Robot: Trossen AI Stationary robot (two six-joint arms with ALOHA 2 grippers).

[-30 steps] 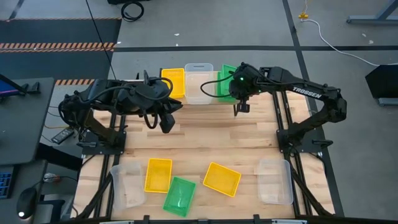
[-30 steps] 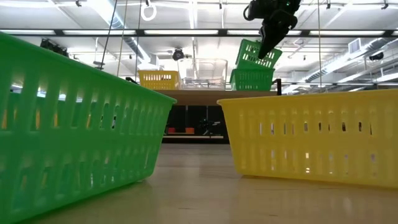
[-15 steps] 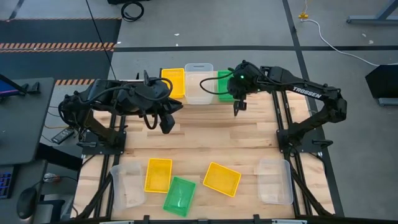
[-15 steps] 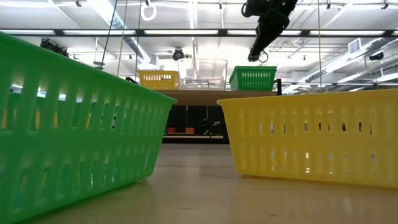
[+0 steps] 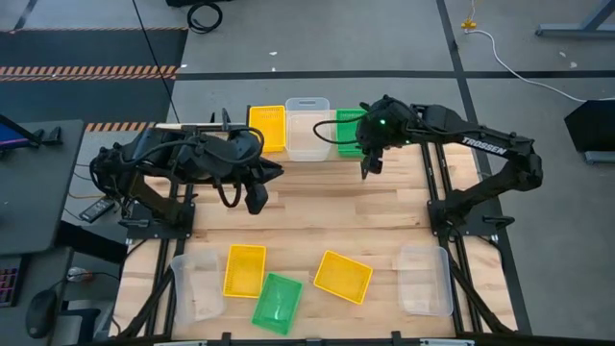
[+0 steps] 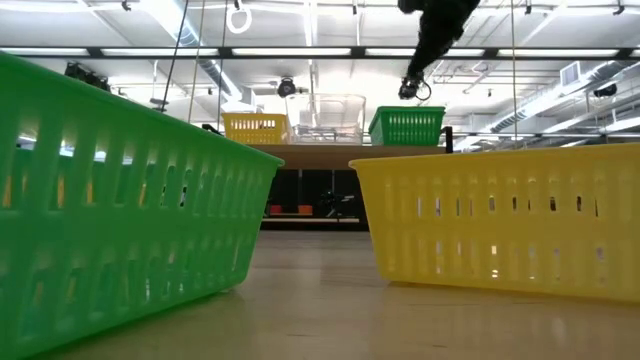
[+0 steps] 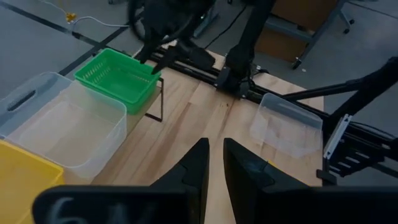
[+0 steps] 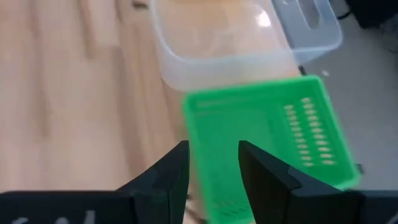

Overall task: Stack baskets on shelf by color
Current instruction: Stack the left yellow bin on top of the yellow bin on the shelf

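Observation:
The shelf [image 6: 340, 151] runs along the table's far edge. On its plank stand a yellow basket [image 5: 268, 127], a clear basket [image 5: 307, 128] and a green basket [image 5: 348, 131] [image 6: 407, 126], all level on their bottoms. My right gripper [image 5: 367, 165] [image 8: 212, 167] hangs open above the table, just near of the green basket [image 8: 267, 140], and touches nothing. My left gripper [image 5: 258, 196] [image 7: 215, 167] is slightly open and hovers over the table's middle left. More baskets lie near the table's near edge.
Along the near edge, flat on the table: a clear basket [image 5: 197, 284], a yellow one [image 5: 244, 269], a green one [image 5: 277, 303], another yellow one [image 5: 343, 276] and a clear one [image 5: 425, 279]. Bare wood lies between the shelf and these.
My right gripper has let go of a green basket. A second ago that basket sat tilted on the green one on the shelf, and it has dropped in level. The gripper has risen and drawn back a little toward the near edge.

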